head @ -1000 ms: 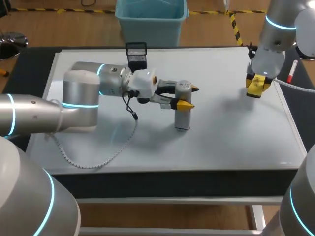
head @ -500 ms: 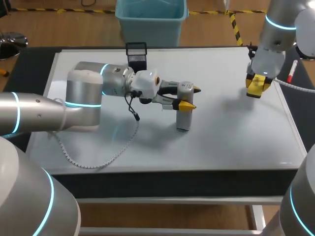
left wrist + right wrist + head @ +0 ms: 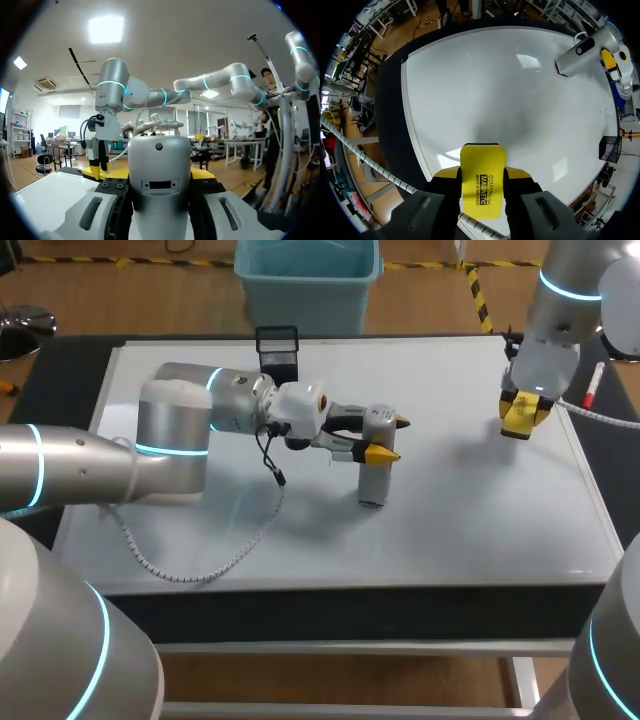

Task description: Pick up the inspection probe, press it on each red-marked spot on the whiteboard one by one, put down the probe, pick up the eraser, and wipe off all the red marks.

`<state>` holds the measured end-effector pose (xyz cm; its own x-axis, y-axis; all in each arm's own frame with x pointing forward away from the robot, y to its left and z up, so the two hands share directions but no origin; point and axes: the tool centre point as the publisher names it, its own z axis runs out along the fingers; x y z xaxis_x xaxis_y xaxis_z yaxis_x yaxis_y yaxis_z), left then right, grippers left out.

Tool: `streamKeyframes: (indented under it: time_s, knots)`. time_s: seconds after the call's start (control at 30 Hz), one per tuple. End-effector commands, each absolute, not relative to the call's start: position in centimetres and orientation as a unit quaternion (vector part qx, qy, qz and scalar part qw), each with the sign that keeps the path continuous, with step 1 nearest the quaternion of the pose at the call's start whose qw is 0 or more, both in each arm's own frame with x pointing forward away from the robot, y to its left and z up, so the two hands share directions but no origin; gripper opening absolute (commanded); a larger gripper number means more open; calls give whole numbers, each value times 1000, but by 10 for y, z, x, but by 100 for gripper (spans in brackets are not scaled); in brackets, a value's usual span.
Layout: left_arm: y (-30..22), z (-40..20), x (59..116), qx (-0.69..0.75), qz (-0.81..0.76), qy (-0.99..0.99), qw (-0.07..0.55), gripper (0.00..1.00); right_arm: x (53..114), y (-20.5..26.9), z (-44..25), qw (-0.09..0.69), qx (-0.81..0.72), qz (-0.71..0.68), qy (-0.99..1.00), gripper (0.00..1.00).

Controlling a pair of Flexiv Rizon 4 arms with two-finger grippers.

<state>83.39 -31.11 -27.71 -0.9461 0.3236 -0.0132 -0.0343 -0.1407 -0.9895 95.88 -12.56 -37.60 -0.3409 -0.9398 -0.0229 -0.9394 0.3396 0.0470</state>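
As the left arm edged slightly along the whiteboard (image 3: 470, 520) toward its right side over the last second, the left end effector (image 3: 390, 437) stayed clamped on the probe (image 3: 374, 478), which stood upright near the board's middle. The right end effector (image 3: 523, 410) was unmoved over the board's far right corner, gripping the yellow eraser (image 3: 482, 185). No red marks were visible. Judgement: probing nearly done, lift-off next.

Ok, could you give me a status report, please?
Left gripper shut on inspection probe, upright on whiteboard. Right gripper shut on yellow eraser. No red marks visible; nothing in the way.
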Motion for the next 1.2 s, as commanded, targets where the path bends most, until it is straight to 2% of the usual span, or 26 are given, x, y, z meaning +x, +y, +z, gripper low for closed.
streamKeyframes:
  time_s: [0.03,0.33,0.77,1.2]
  knots:
    - [-311,-279,835,-113,746,-645,120,0,959,-126,-376,4,575,-25,-818,0]
    - [-295,-270,836,-114,752,-638,117,0,959,-126,-376,4,575,-25,-818,0]
    - [-182,-236,873,-72,746,-661,36,0,959,-126,-376,4,575,-25,-818,0]
    - [-84,-226,925,-53,754,-655,-16,0,959,-126,-376,4,575,-25,-818,0]
